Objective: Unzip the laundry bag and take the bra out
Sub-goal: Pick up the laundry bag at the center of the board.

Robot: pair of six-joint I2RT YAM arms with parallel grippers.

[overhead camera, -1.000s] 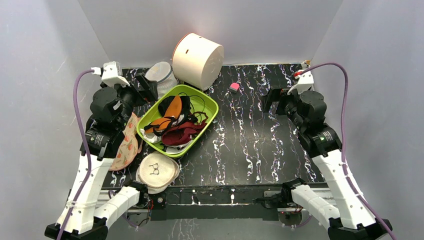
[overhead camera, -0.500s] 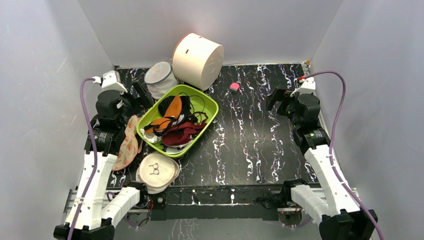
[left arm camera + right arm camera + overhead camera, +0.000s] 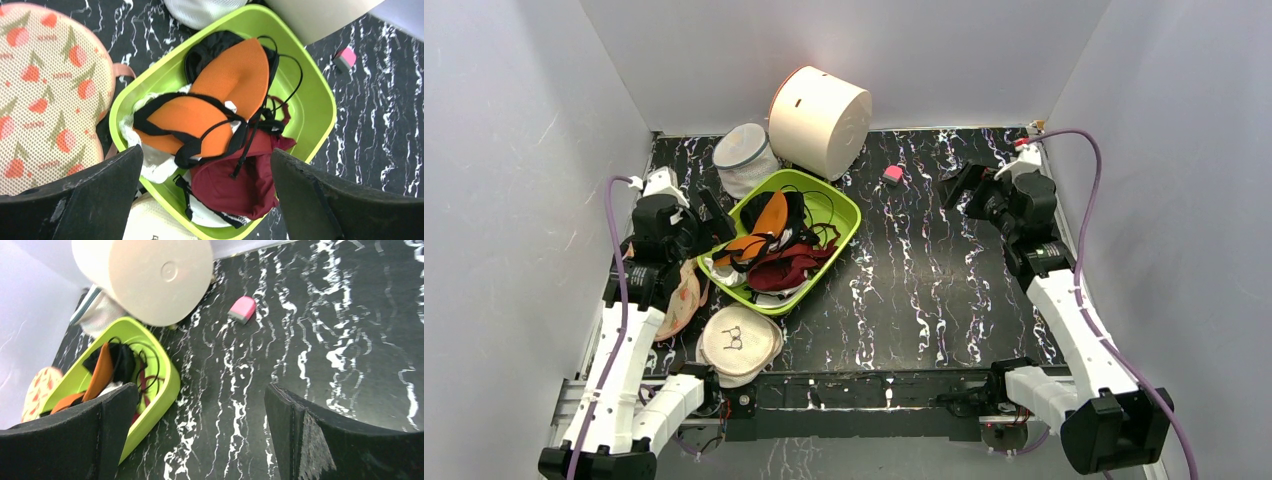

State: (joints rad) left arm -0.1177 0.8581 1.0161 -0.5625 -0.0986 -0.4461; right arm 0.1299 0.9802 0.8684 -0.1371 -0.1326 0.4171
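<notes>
Top external view: the black marbled table [image 3: 924, 280] carries a cream drum [image 3: 819, 120] at its far edge. Nearer is the green tub [image 3: 832, 212] of tangled underwear. Just left of the tub lies the laundry bag [image 3: 686, 300], flat and seemingly zipped, with the left arm over part of it. The bra is not visible; I judge it is inside the bag. The left gripper [image 3: 205, 155] hangs over the tub, fingers spread wide and empty. The right gripper [image 3: 200, 390], likewise spread and empty, hovers over bare table, well apart from the bag.

The bag looks like light, soft mesh that will probably bunch and slide on the smooth tabletop. One gripper should therefore pin the fabric near the edge seam while the other takes the zipper pull. I cannot make out that pull here.

Compared with a second ago, the left wrist has come down, uncovering more of the mesh cylinder [image 3: 744, 160]. The right gripper has turned a little, almost in place. The bag itself has not shifted.
</notes>
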